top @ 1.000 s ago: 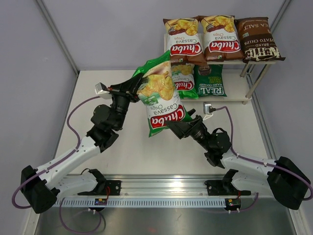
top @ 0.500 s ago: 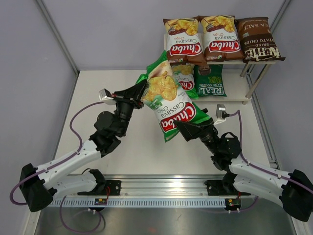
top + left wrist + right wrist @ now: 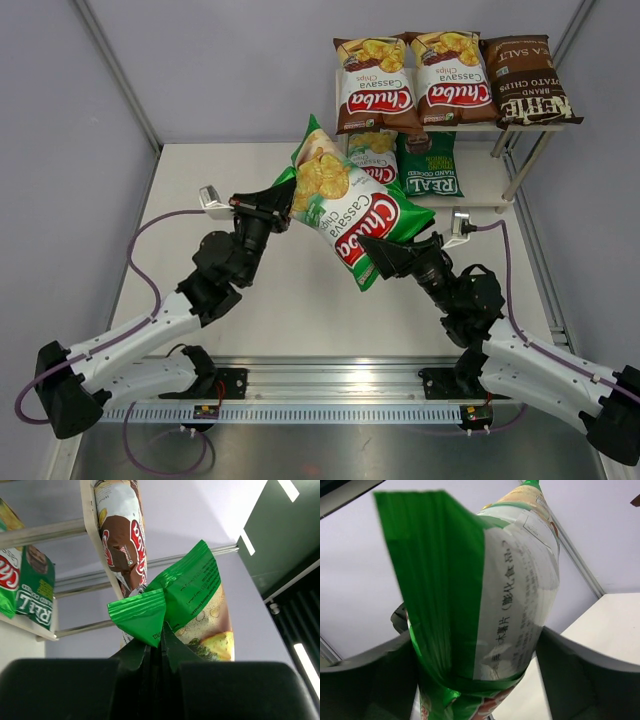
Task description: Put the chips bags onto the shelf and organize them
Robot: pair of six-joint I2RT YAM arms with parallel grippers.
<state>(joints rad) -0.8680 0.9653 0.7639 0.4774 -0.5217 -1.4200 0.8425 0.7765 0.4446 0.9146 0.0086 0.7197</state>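
Note:
A light-green Chuba Cassava chips bag (image 3: 350, 205) hangs tilted in the air over the table, in front of the shelf (image 3: 490, 187). My left gripper (image 3: 285, 200) is shut on the bag's folded top corner (image 3: 142, 615). At its lower end, my right gripper (image 3: 375, 255) stands open with the bag (image 3: 485, 580) between its wide-spread fingers (image 3: 590, 670). On the shelf's upper board stand two brown Chuba bags (image 3: 375, 85) (image 3: 452, 78) and a dark Kettle bag (image 3: 528, 80). The lower board holds another light-green Chuba bag (image 3: 375, 155) and a dark-green REAL bag (image 3: 430, 165).
Thin silver legs (image 3: 528, 165) carry the shelf at the table's back right corner. Pale walls close the table at the left (image 3: 60, 200) and at the back. The arms' base rail (image 3: 330, 385) runs along the near edge.
The held bag has swung from nearly upright to lying slanted, its lower end going right. My right arm drew back to the right with it. The left gripper kept its hold on the corner.

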